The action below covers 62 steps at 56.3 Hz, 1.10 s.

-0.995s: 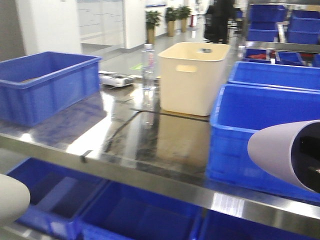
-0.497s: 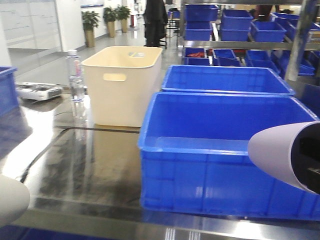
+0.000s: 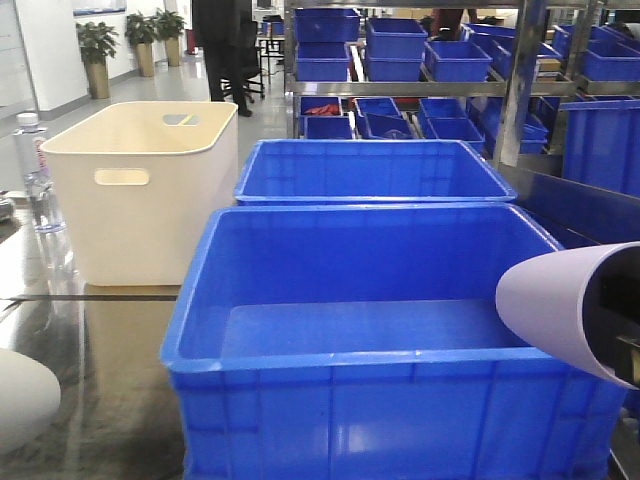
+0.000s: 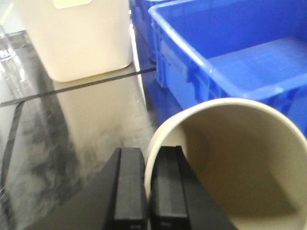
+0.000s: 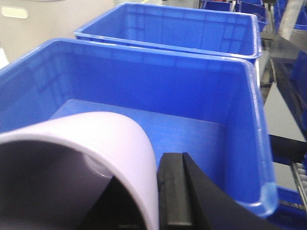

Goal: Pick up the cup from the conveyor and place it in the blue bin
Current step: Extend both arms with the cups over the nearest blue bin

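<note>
The blue bin [image 3: 400,400] stands right in front, open, with nothing in it; it also shows in the left wrist view [image 4: 230,52] and the right wrist view [image 5: 144,81]. My left gripper [image 4: 147,184] is shut on the rim of a cream cup [image 4: 235,158], held over the steel table left of the bin; the cup shows at the front view's lower left [image 3: 25,395]. My right gripper [image 5: 152,191] is shut on the rim of a lilac cup [image 5: 96,139], held above the bin's near right side [image 3: 560,300]. The conveyor is out of view.
A cream tub with handle cutouts [image 3: 140,190] stands left of the bin. A second blue tub [image 3: 370,170] sits behind it. A water bottle [image 3: 35,170] is at far left. Steel shelves with smaller blue bins [image 3: 440,60] fill the back right.
The front view has swung to the right: the blue bin moved from the right edge to the centre and the cream tub shifted left. Both cups stay held in the grippers.
</note>
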Motion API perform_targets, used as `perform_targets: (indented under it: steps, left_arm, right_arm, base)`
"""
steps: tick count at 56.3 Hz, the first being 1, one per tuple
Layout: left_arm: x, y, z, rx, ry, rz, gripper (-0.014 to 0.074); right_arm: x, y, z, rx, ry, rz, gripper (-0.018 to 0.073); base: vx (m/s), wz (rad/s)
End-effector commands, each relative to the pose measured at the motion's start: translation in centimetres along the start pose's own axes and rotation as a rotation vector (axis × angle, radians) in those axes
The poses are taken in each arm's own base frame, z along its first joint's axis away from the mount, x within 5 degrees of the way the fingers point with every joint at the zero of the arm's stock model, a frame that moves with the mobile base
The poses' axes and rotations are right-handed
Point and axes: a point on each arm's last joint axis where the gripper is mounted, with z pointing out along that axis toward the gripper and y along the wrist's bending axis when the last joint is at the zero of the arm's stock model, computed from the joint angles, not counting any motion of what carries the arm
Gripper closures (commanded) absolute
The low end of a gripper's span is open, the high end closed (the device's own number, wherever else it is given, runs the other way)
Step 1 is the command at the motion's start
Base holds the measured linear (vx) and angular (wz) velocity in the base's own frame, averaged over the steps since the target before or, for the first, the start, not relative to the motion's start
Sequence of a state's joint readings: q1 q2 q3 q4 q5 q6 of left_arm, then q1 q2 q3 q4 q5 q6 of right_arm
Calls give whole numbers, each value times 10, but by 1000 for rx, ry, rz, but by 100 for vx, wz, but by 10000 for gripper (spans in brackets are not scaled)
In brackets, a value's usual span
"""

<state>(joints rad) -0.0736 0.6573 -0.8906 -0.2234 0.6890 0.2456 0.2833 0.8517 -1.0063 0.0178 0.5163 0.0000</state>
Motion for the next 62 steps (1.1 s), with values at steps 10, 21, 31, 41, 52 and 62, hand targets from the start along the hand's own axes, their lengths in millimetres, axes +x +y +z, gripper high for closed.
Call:
perform_targets:
  steps: [10, 21, 31, 41, 52, 62]
  left_arm:
    - [-15, 0, -5, -2, -111, -14, 603]
    - [-15, 0, -5, -2, -111, -14, 603]
    - [-15, 0, -5, -2, -111, -14, 603]
    - [-15, 0, -5, -2, -111, -14, 603]
    - [-26, 3, -6, -42, -233, 27, 603]
    - [-34, 5, -8, -65, -315, 26, 603]
  right_arm:
    - [-17, 0, -8, 1, -128, -4, 568]
    - [-18, 0, -8, 1, -132, -4, 568]
    - [-18, 0, -8, 1, -131, -4, 568]
    - [-18, 0, -8, 1, -131, -4, 568]
    - [-18, 0, -8, 1, -131, -4, 568]
    - [-18, 0, -8, 1, -131, -4, 568]
  base:
    - [13, -12]
    - [11, -4]
    - [8, -3]
    - [5, -4]
    - [2, -2]
    - [0, 0]
